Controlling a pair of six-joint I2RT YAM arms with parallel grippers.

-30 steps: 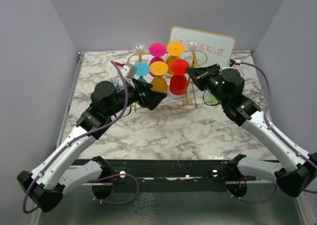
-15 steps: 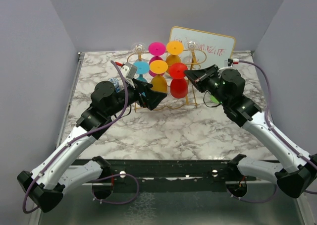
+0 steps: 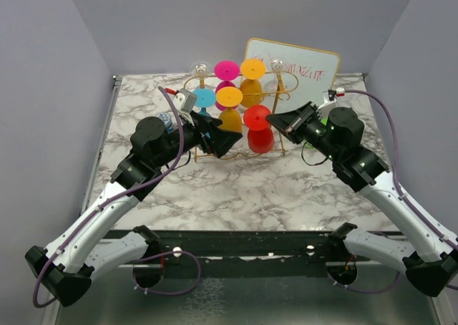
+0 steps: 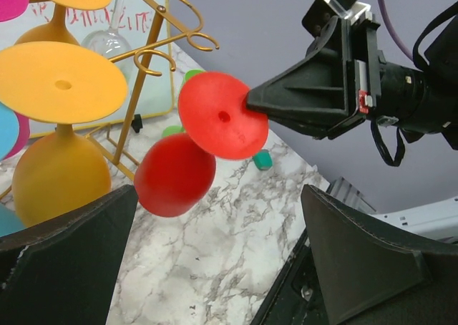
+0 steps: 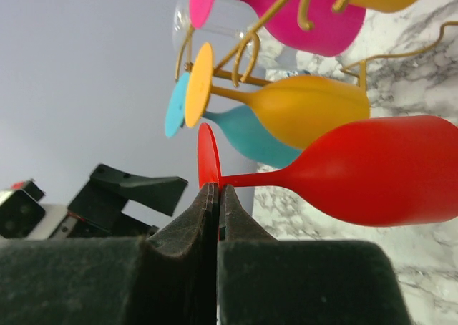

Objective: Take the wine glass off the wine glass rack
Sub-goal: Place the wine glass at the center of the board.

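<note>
From above, the marble table [image 3: 236, 189] lies bare from 5 to 7 o'clock of the wine glass rack [image 4: 137, 89], and that is the widest way in. The left gripper [image 3: 227, 137], jaws wide, crowds the rack's 7 o'clock, and the right gripper [image 3: 272, 115], pinched on the foot of the red wine glass [image 3: 259, 137], fills 4 o'clock. The whiteboard [image 3: 300, 66] blocks 1 o'clock close behind, and the hanging glasses [image 3: 229, 96] pack the rack's middle, while the red glass sits apart from the hooks.
</note>
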